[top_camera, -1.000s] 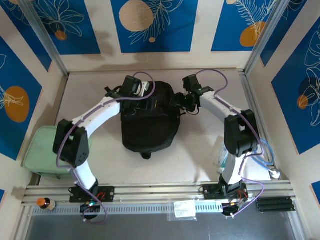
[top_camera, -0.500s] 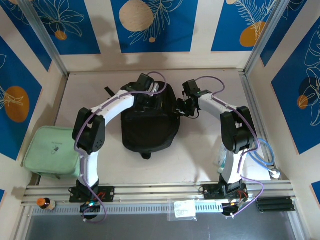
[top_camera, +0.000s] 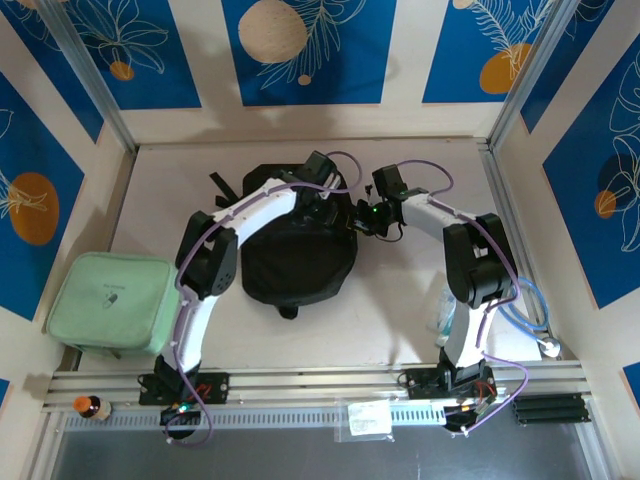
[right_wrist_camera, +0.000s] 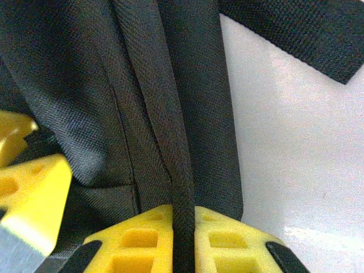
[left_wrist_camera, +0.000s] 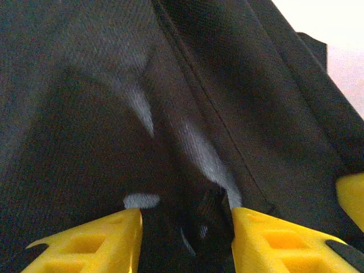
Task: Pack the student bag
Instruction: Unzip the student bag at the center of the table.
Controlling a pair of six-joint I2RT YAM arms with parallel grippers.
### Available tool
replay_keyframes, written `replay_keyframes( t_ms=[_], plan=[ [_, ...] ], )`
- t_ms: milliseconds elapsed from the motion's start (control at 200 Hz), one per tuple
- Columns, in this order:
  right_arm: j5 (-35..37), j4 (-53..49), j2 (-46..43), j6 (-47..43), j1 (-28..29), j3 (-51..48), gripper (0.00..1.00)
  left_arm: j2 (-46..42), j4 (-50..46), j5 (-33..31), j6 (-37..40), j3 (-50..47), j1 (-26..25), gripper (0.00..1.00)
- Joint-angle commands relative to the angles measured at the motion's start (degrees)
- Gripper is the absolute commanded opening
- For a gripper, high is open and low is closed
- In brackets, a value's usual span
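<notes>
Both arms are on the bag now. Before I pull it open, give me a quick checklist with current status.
1. Right gripper clamped on the student bag: ok, fingers pinch a narrow black edge.
2. Left gripper has a firm hold: cannot tell, jaws stand apart with bunched fabric between.
3. Zip open: cannot tell, arms cover the bag's top.
4. Bag resting on the table: ok.
5. Green case out of the way: ok, lies apart at the left.
</notes>
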Motion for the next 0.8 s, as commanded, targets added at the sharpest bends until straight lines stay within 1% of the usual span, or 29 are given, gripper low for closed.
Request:
replay_keyframes(
  t_ms=[0,115,160,235,300,400,435,520,645,795],
  plan=[
    [-3.8,0.6,-2.5,0.5,0.4,-1.6,0.11,1.9,-3.3,-2.6,1.8,3.7,-0.4,0.43],
    [-4.2,1.0,-2.9,0.6,0.4,-2.3,0.11,3.8,-4.8,-3.2,2.0,5.6,-0.6,0.43],
    [-4.3,1.2,-3.1,0.6,0.4,-2.6,0.1,4.3,-5.3,-3.8,1.8,6.4,-0.6,0.42],
    [-4.2,1.2,-3.4,0.6,0.4,-2.8,0.1,4.5,-5.5,-4.4,1.4,6.8,-0.6,0.33],
    [-3.7,1.0,-3.6,0.5,0.4,-2.9,0.09,4.0,-5.4,-4.5,0.9,6.9,-0.6,0.23],
    [-2.9,0.8,-3.9,0.3,0.4,-3.0,0.09,2.9,-5.4,-4.8,0.3,6.9,-0.6,0.11],
    [-2.7,0.7,-3.9,0.2,0.3,-3.0,0.08,2.3,-5.4,-4.9,0.1,6.8,-0.6,0.08],
    [-2.3,0.6,-3.9,0.2,0.3,-3.1,0.08,1.0,-5.4,-4.6,-0.5,6.6,-0.6,0.07],
    [-1.6,0.6,-3.8,0.3,0.3,-3.2,0.08,-1.0,-5.2,-2.6,-0.9,6.0,-0.4,0.08],
    [-1.1,0.5,-3.7,0.2,0.3,-3.2,0.08,-2.9,-4.7,-0.3,-1.6,4.2,0.1,0.12]
  ],
)
